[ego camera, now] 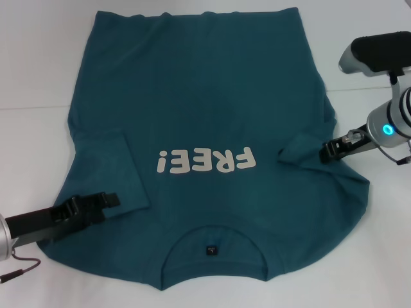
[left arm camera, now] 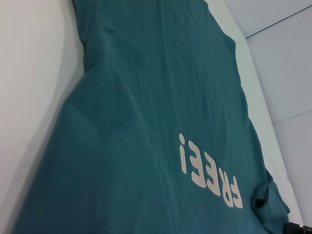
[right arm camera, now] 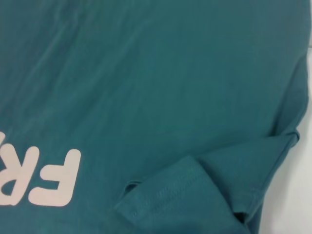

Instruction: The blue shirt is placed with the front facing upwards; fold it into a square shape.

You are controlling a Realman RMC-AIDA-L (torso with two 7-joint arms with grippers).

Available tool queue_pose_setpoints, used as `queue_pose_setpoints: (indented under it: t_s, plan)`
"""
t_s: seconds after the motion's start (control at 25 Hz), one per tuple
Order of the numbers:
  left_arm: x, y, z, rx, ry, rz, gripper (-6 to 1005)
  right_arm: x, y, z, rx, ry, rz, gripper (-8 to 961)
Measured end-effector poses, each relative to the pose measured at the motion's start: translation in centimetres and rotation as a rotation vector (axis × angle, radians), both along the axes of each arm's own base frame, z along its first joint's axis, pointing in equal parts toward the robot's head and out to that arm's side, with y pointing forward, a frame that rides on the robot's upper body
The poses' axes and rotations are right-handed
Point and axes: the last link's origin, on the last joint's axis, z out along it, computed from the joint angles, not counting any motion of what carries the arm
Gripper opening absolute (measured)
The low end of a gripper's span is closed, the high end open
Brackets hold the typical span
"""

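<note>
The blue shirt (ego camera: 205, 96) lies face up on the white table, collar (ego camera: 212, 239) and black tag (ego camera: 210, 250) nearest me, cream "FREE!" lettering (ego camera: 205, 160) across the chest. Its left sleeve (ego camera: 106, 160) is folded inward over the body. My left gripper (ego camera: 110, 199) sits low over that sleeve's near end. The right sleeve (ego camera: 302, 149) is bunched and partly turned inward, and my right gripper (ego camera: 326, 152) is at its outer edge. In the right wrist view the turned sleeve (right arm camera: 204, 190) shows its stitched hem beside the lettering (right arm camera: 48, 180). The left wrist view looks along the shirt (left arm camera: 136, 122).
The white table (ego camera: 38, 77) shows on both sides of the shirt and beyond its far hem. The right arm's grey and black body (ego camera: 376, 54) hangs over the table's right side. A thin cable (ego camera: 19, 269) trails beside the left arm.
</note>
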Motion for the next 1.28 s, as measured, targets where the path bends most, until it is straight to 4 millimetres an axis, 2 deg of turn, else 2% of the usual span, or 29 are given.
queue_pose_setpoints:
  t_s: [0.24, 0.44, 0.76, 0.96, 1.28]
  plan:
    - [0.0, 0.0, 0.0, 0.001, 0.001, 0.001, 598, -0.4, 0.1, -0.3, 0.006, 0.001, 0.011, 303]
    - [0.0, 0.0, 0.0, 0.001, 0.001, 0.001, 598, -0.4, 0.0, -0.4, 0.0, 0.0, 0.01, 128]
    - [0.0, 0.1, 0.0, 0.001, 0.001, -0.001, 598, -0.8, -0.1, 0.0, -0.002, 0.018, -0.014, 31]
    - [0.0, 0.0, 0.0, 0.001, 0.001, 0.0, 600, -2.1, -0.3, 0.7, -0.015, 0.043, -0.035, 31]
    - [-0.1, 0.0, 0.1, 0.006, -0.002, 0.004, 601, -4.0, -0.6, -0.4, -0.07, 0.075, -0.039, 30]
